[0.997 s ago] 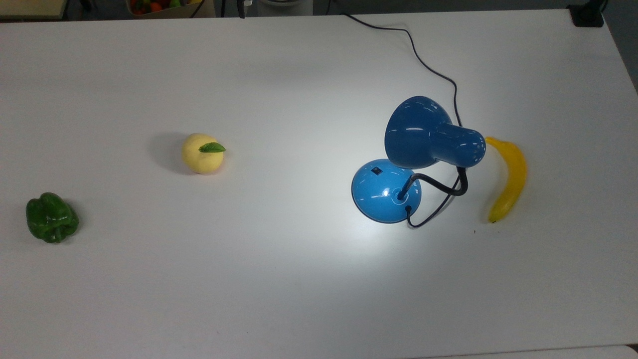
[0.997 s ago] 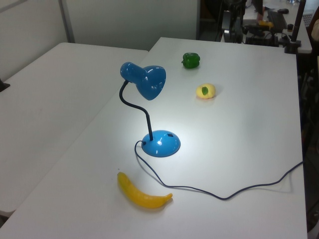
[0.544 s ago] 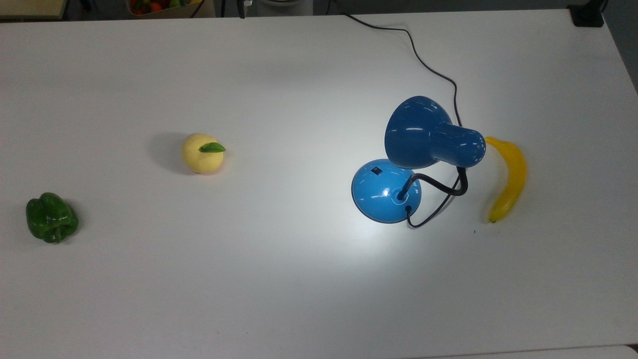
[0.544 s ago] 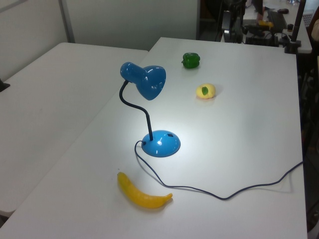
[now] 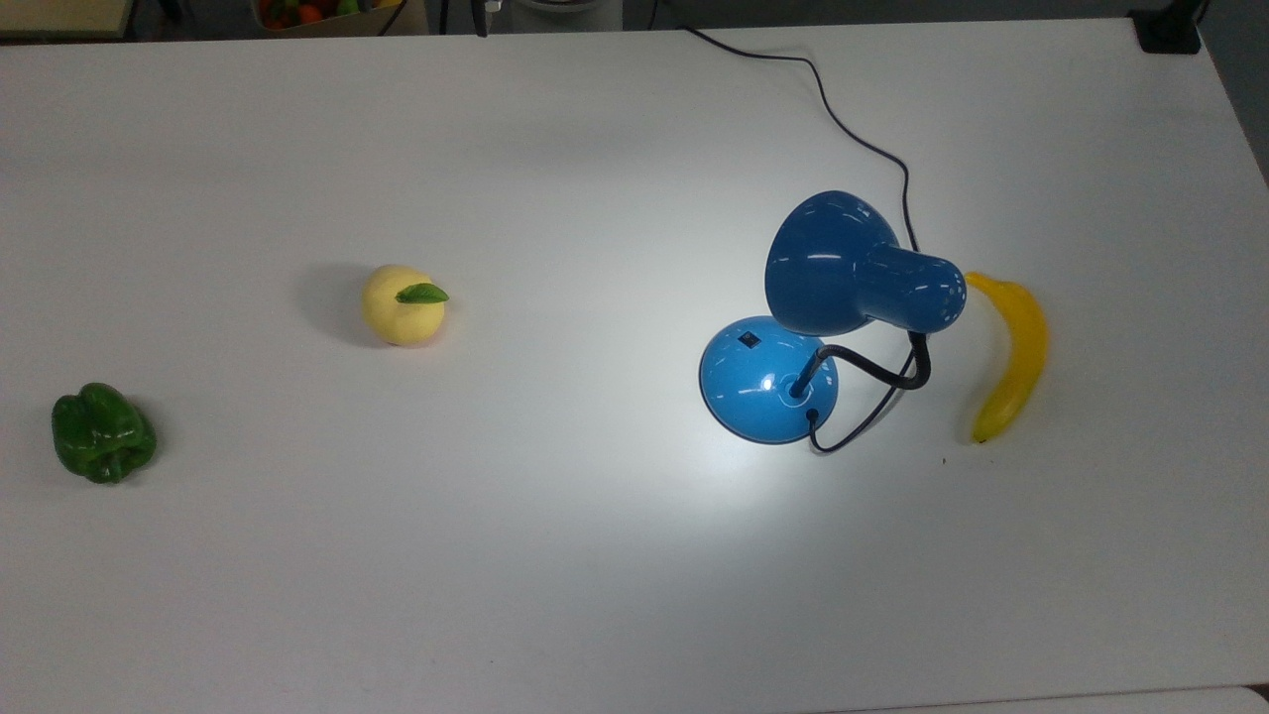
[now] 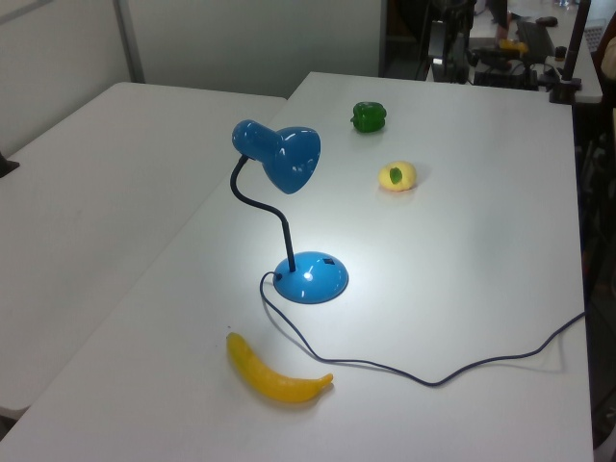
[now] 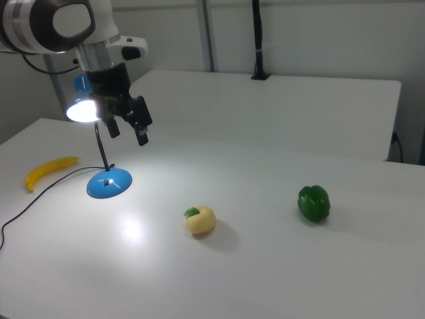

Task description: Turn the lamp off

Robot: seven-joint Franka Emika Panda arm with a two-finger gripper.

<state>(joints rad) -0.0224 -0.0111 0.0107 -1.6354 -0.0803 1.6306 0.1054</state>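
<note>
White tabletop [image 5: 595, 149], washed by a bright pool of light. Found the lamp [image 5: 768, 380] toward the top view's right, domed base flat on the table, shade bent over above it. Made out the switch [image 5: 749, 339] as a small black square on the base, toward the top view's upper left. Noted a banana [image 5: 1016, 347] just beside the shade on the top view's right, a yellow fruit [image 5: 402, 305] and a green pepper [image 5: 102, 432] well apart toward the top view's left, and the black cord [image 5: 843, 124] trailing off the far edge.

Checked against the second before: nothing shifted on the table, glow unchanged. Judged the lamp still on and the task not yet begun.

Saw the gripper [image 7: 127, 131] in the right view, hanging above the base and a little to the right view's right, fingers spread apart, holding nothing, clear of the switch. Judged the next move to call for lowering onto the switch and pressing, with care for the shade close by.
</note>
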